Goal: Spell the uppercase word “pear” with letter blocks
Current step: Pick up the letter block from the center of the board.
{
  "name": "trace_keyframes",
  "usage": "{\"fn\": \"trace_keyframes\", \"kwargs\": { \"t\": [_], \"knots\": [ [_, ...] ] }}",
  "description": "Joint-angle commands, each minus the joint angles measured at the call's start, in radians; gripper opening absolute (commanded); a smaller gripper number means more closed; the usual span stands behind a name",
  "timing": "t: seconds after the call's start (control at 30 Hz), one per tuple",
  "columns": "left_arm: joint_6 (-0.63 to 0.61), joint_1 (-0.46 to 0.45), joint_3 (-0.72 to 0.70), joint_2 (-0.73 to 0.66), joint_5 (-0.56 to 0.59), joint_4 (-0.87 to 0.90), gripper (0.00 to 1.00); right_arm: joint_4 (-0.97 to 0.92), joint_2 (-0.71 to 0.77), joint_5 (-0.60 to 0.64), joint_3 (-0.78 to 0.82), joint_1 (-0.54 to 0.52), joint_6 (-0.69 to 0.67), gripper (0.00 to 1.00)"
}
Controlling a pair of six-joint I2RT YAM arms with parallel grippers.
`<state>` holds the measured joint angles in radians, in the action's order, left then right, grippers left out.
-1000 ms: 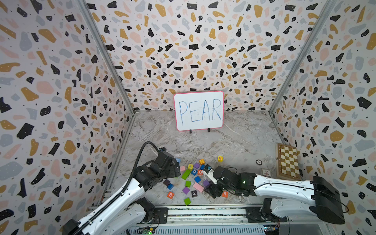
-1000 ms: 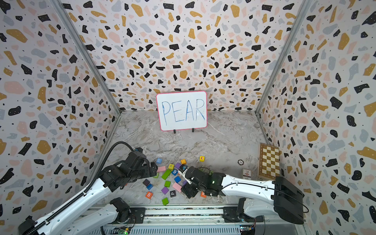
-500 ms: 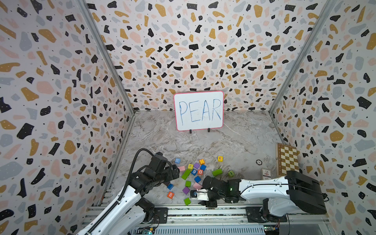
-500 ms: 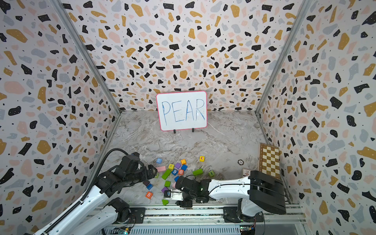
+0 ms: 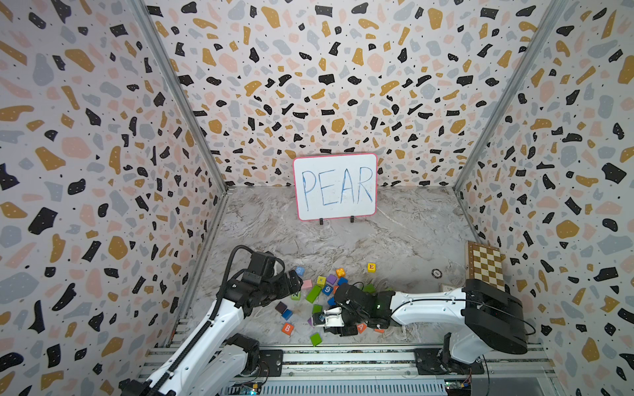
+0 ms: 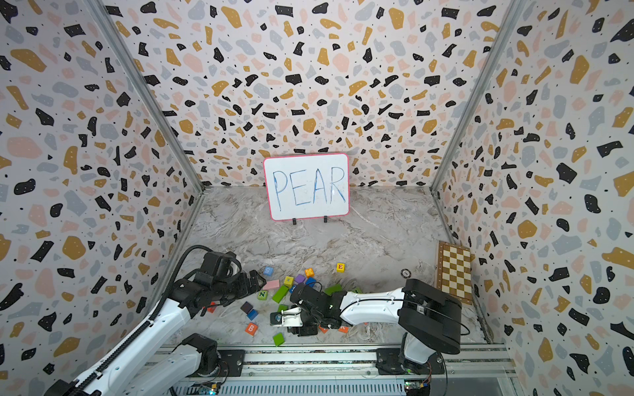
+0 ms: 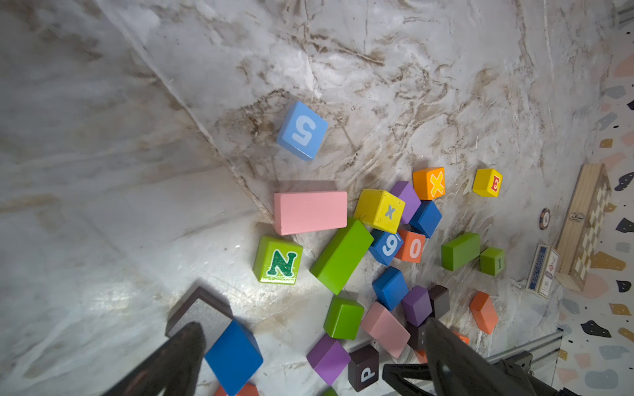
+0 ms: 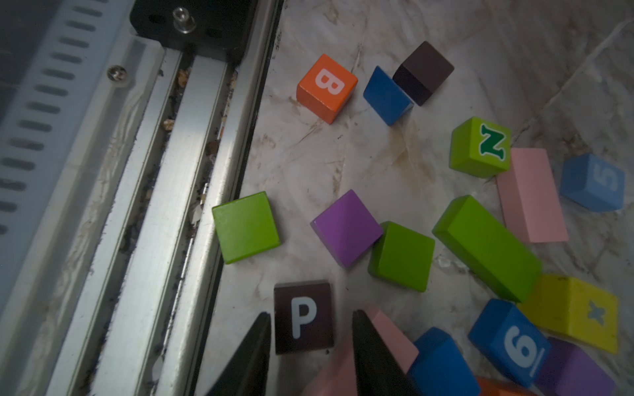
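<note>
R gripper (image 8: 308, 313) open around P block (image 8: 303, 308), which sits on bench (image 8: 308, 154) at front edge. L gripper (image 5: 295, 279) spread, empty. Nothing lined up yet: E block (image 5: 371, 267) alone mid-bench, A block (image 5: 361, 327) near front edge, 4th letter not spotted. R wrist view shows the open jaws; top views hide them.

My right gripper (image 8: 310, 313) has pulled out of the pile (image 7: 387, 245) and swung back beside the rail (image 8: 192, 171). Its jaws, wide a second ago, have narrowed around the P (image 8: 303, 319), which now sits between my fingertips.
</note>
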<state>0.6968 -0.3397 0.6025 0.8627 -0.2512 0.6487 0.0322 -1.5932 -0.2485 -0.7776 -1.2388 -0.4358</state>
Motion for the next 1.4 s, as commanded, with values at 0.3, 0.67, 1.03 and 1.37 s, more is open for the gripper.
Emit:
{"fn": "trace_keyframes", "kwargs": {
  "t": [0.3, 0.67, 1.03, 1.37],
  "knots": [
    [0.008, 0.009, -0.026, 0.007, -0.037, -0.056, 0.99, -0.023, -0.056, -0.049, -0.04, 0.013, -0.028, 0.44],
    [0.007, 0.009, -0.027, 0.021, -0.03, -0.064, 0.99, -0.03, -0.125, -0.047, -0.043, 0.012, -0.011, 0.4],
    [0.003, 0.008, -0.023, 0.017, -0.012, -0.06, 0.99, -0.064, -0.106, -0.033, -0.049, 0.008, 0.02, 0.3],
    [0.0, 0.009, -0.005, -0.001, 0.016, -0.028, 0.99, -0.063, -0.08, -0.007, -0.051, -0.009, 0.062, 0.26]
  ]
}}
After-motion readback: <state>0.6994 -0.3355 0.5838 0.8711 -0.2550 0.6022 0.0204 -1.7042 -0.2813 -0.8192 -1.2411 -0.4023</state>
